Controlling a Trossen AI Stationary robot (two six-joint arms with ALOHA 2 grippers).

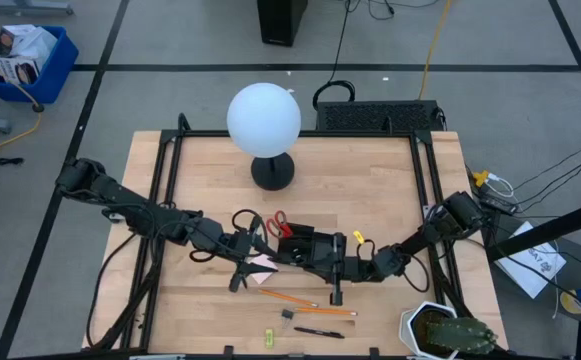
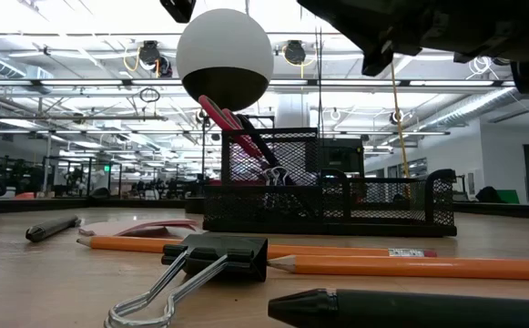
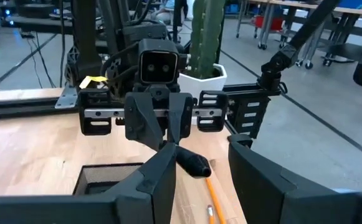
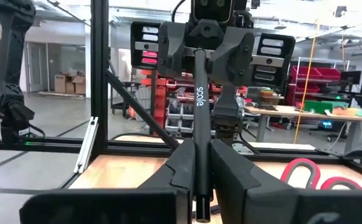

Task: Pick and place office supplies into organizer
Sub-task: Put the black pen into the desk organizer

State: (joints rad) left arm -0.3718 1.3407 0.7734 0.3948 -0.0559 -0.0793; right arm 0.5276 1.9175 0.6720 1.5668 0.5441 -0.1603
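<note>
Above the black mesh organizer point(image 2: 355, 205), my right gripper point(image 4: 199, 146) is shut on a black pen point(image 4: 197, 93). My left gripper point(image 3: 200, 146) faces it, open. The pen's free end point(image 3: 194, 165) stands between the left fingers, close to one of them. Red-handled scissors point(image 1: 278, 222) stand in the organizer. A pink sticky-note pad point(image 1: 262, 263), two orange pencils point(image 1: 300, 302), a black clip point(image 2: 214, 258), another black pen point(image 1: 320, 332) and a small yellow-green piece point(image 1: 269, 338) lie on the table nearer the front edge. My right gripper pinches the black pen's barrel point(image 4: 199, 171) between its two fingers, near the pen's rear end. The fingers come about level from the table's right and lie along the pen. The pen is lifted clear and points at my left gripper. Whether my left gripper touches the pen's free end, I cannot tell.
A white globe lamp point(image 1: 263, 118) on a round black base point(image 1: 272, 172) stands behind the organizer. A potted cactus point(image 1: 448, 332) sits at the front right corner. A black frame point(image 1: 165, 170) runs along the table's sides. A dark stick point(image 2: 50, 228) lies left of the pad.
</note>
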